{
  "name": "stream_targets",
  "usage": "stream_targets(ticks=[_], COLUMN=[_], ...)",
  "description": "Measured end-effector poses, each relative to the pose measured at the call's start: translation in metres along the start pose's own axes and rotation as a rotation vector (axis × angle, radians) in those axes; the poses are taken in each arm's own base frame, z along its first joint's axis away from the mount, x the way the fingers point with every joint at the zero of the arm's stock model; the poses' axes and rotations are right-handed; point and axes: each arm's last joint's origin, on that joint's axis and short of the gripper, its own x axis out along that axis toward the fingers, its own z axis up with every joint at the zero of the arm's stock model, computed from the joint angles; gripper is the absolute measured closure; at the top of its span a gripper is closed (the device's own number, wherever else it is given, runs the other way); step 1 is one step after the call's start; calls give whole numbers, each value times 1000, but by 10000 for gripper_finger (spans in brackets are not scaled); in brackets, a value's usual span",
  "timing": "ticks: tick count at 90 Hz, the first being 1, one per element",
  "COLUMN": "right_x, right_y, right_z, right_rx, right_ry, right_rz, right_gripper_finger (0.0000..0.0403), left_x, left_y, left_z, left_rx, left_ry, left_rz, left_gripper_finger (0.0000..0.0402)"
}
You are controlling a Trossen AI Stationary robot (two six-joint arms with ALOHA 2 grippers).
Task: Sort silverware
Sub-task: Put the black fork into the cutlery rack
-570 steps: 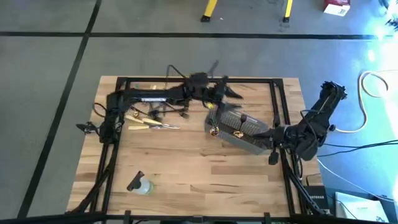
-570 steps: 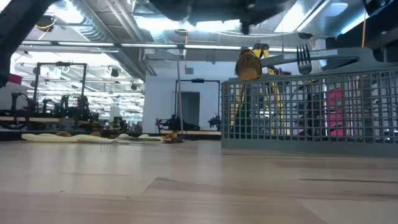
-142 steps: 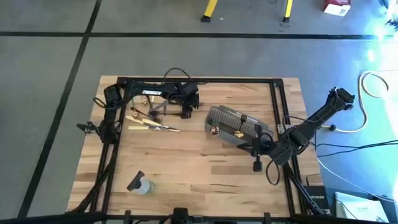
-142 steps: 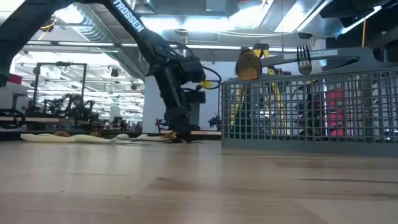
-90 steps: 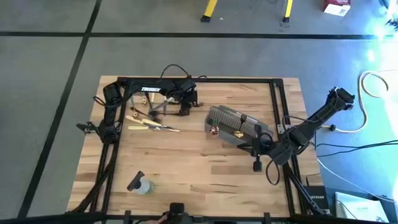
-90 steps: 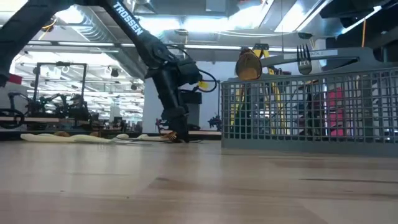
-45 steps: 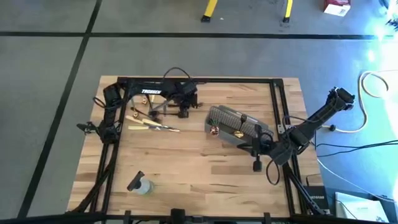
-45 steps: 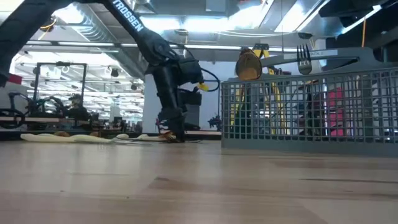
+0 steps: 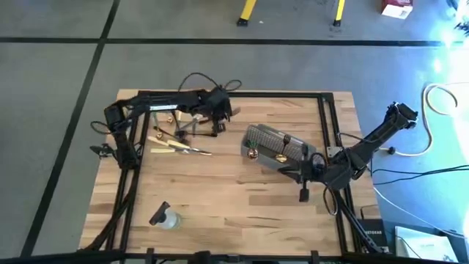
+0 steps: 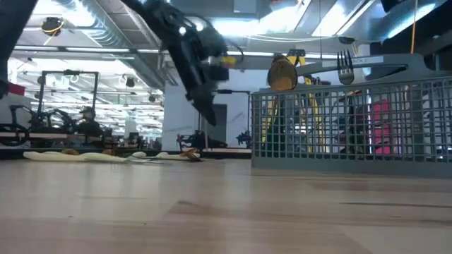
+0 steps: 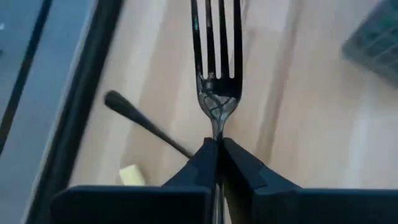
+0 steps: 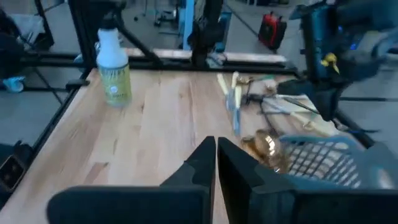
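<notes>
My left gripper [image 9: 218, 126] hangs above the table's far left part, shut on a black fork [image 11: 216, 68]; in the low view my left gripper [image 10: 210, 113] is well above the wood. The other silverware, tan and black pieces [image 9: 178, 141], lies flat on the table under and left of it. A grey wire-mesh basket [image 9: 284, 152] at centre right holds a gold spoon [image 10: 282, 74] and a fork [image 10: 345, 67] standing upright. My right gripper [image 9: 303, 192] waits shut near the basket's near right corner, holding nothing. My left gripper pinches the black fork's handle just behind the neck [image 11: 216, 138] between its two fingers. The fingers point down from above and lie along the fork. The tines stick out beyond the fingertips toward the table, and the fork is lifted clear.
A small clear bottle [image 9: 165, 218] stands near the table's near left corner. A black frame rail [image 9: 234, 94] runs along the far edge and down both sides. Bare wood [image 9: 227, 198] spreads between the bottle and the basket.
My left gripper has risen from the pile on the table, staying shut on the black fork, which now hangs clear of the wood. The left arm's upper links have swung toward the table's left edge.
</notes>
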Motion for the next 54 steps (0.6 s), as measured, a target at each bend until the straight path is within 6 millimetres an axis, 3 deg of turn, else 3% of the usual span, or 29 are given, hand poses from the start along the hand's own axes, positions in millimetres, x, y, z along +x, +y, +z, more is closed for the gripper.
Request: stream_targets(ticks=[12, 23, 37, 54], right_x=[-6, -11, -17, -38], right_y=[-1, -2, -4, -5], right_z=[12, 21, 24, 29], right_rx=[-54, -92, -151, -115], right_ry=[-31, -60, -80, -140], right_rz=[68, 83, 99, 125], right_gripper_finger=[402, 402, 402, 403], left_x=[-33, -56, -80, -114], left_y=[-2, -17, -63, -118], left_z=[8, 18, 41, 66], left_rx=[-76, -139, -137, -202], left_ry=[-90, -198, -418, -748], left_rz=[0, -14, -33, -44], left_gripper_finger=[402, 401, 401, 401])
